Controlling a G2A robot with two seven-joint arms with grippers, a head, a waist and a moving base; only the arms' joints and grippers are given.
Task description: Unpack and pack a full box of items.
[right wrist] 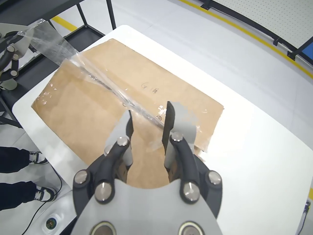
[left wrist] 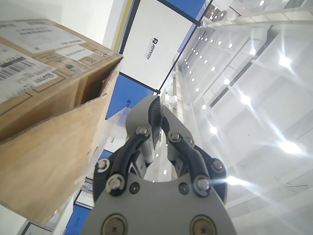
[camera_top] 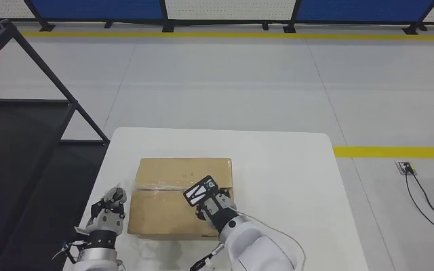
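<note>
A closed cardboard box [camera_top: 182,196] lies on the white table [camera_top: 285,176]. A strip of clear tape [right wrist: 53,47] runs along its top seam and lifts off over the box's left edge. My left gripper [camera_top: 115,200] is beside that edge, shut on the free end of the tape [left wrist: 115,123]; it also appears in the right wrist view [right wrist: 9,47]. In the left wrist view the box's side [left wrist: 49,99] carries labels, and one corner flap gapes slightly. My right gripper [right wrist: 149,113] hovers open over the box top [right wrist: 97,103] near its front right, its fingers straddling the taped seam.
A black metal rack [camera_top: 41,135] stands close to the table's left side [right wrist: 61,1]. The right half of the table [right wrist: 256,147] is bare white surface. Blue and white partition panels [camera_top: 230,8] line the far floor.
</note>
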